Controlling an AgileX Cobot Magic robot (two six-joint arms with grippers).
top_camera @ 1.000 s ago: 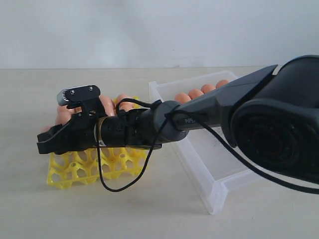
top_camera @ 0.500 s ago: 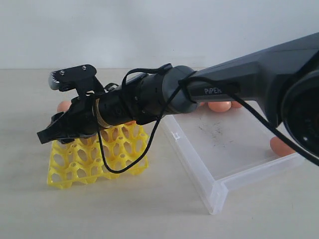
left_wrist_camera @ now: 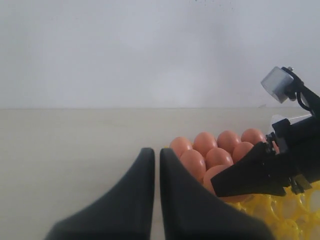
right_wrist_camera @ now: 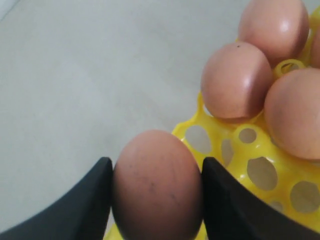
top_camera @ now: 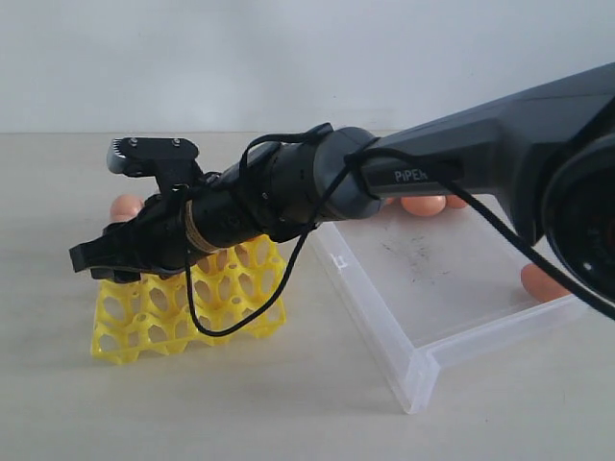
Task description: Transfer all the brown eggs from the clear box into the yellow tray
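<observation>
The right end effector [top_camera: 94,259], pinching a brown egg [right_wrist_camera: 156,185], is over the yellow tray's [top_camera: 173,322] left edge, so release looks close. Other brown eggs [top_camera: 423,205] wait in the clear box [top_camera: 452,288]. The left end effector [left_wrist_camera: 156,165] is pressed together.

Crowded above the tray, open along the near desk.
Over the yellow tray [top_camera: 144,327], barred by the right arm [top_camera: 288,197] and its tool [top_camera: 82,259] clamped on a brown egg [right_wrist_camera: 157,187]; far cells filled with brown eggs [left_wrist_camera: 205,145], near cells bare. Free passage across the desk [top_camera: 240,413] near the tray and above the clear box [top_camera: 418,370] floor, save stray eggs [top_camera: 423,205] along its far and right walls.
</observation>
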